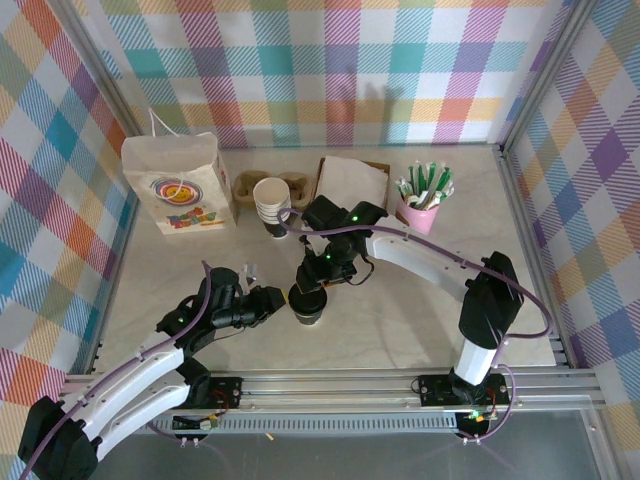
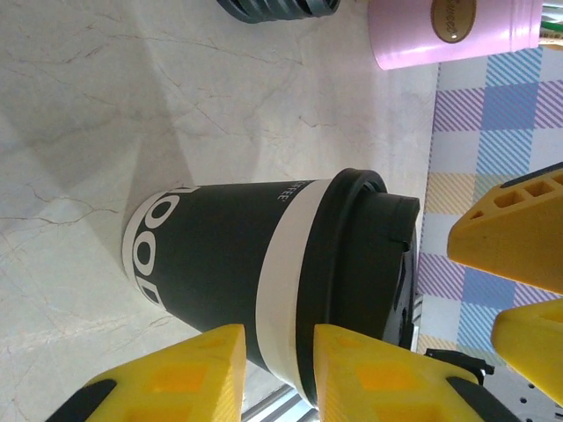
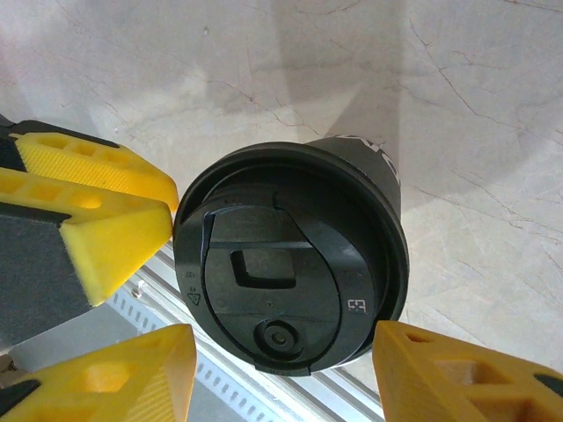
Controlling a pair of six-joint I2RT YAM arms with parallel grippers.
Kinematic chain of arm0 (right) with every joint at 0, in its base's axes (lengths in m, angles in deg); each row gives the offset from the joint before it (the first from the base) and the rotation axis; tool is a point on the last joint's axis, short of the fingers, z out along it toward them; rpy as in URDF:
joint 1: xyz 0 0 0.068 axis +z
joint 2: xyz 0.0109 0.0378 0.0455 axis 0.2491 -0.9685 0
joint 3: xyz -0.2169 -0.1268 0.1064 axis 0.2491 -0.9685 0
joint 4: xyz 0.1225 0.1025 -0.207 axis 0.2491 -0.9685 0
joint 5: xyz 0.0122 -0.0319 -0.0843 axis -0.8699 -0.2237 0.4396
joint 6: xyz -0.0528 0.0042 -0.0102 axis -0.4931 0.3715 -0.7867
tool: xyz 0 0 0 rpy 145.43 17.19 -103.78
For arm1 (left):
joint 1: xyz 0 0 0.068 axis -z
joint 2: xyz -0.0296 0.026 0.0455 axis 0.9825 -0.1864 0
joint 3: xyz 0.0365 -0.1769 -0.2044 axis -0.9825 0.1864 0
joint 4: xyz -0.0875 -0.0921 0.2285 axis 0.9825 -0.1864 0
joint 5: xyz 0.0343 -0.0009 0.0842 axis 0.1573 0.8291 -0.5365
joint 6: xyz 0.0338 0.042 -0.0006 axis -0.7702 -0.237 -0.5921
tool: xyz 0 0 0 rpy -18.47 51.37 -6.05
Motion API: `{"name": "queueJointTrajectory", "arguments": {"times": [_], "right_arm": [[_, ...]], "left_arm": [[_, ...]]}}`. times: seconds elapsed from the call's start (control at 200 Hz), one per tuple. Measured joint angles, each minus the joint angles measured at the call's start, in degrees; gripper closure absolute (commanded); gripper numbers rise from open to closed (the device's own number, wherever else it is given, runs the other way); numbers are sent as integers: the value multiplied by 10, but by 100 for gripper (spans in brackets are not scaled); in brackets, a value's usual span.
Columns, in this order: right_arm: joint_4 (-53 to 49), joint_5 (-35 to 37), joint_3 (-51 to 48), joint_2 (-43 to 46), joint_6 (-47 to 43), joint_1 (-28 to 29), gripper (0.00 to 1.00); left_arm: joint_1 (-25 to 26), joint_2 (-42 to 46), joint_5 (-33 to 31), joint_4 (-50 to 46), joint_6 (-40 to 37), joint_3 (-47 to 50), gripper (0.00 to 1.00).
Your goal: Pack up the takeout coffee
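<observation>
Right gripper, jaws open astride the likely light, crushable takeout coffee at frame centre, best held below its lid; left gripper jaws barely parted, empty.

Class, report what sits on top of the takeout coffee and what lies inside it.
A black lid caps the takeout coffee. Its contents are hidden beneath that lid.

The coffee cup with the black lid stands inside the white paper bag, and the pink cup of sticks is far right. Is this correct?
No. The coffee cup stands on the table, well away from the white paper bag, as the top view shows. The pink cup of sticks is indeed far right.
</observation>
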Motion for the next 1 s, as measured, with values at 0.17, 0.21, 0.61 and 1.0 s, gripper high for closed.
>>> {"name": "queueJointTrajectory", "arguments": {"times": [0.17, 0.21, 0.61, 1.0], "right_arm": [[0, 0, 0, -8, 0, 2, 44], [0, 0, 0, -10, 0, 3, 43], [2, -3, 4, -24, 1, 6, 43], [2, -7, 4, -24, 4, 7, 44]], "left_arm": [[0, 8, 2, 8, 5, 0, 72], [0, 10, 2, 8, 7, 0, 72], [0, 14, 2, 9, 12, 5, 72], [0, 10, 10, 12, 12, 11, 75]]}}
